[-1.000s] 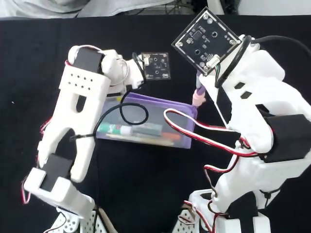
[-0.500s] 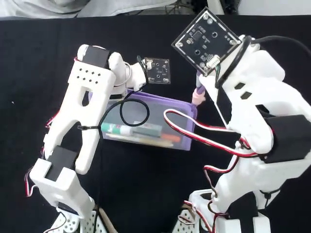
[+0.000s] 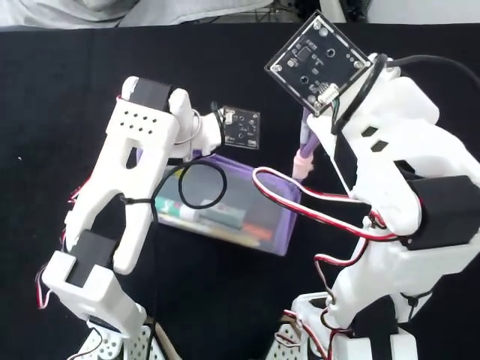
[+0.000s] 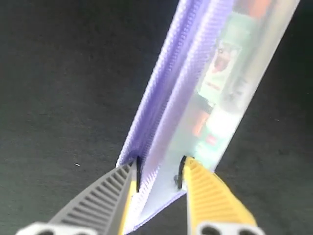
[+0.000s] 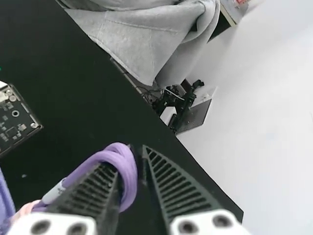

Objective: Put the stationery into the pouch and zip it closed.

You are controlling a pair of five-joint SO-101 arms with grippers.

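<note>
The purple see-through pouch lies tilted on the black table between the two arms. Inside it are a green-and-white marker and an orange pen. In the left wrist view my left gripper is part open around one end of the pouch, beside the zipper seam. My right gripper is shut on the purple zipper pull loop, held above the pouch's other end. From above, the pull hangs under the right arm.
Grey cloth lies along the table's far side and also appears as grey cloth past the table edge. The left arm covers the pouch's left end. White and red cables loop over its right end.
The left arm has shifted toward the near side, and the pouch has turned so its right end points more toward the near side. The pull loop in the right gripper has stayed at the same height.
</note>
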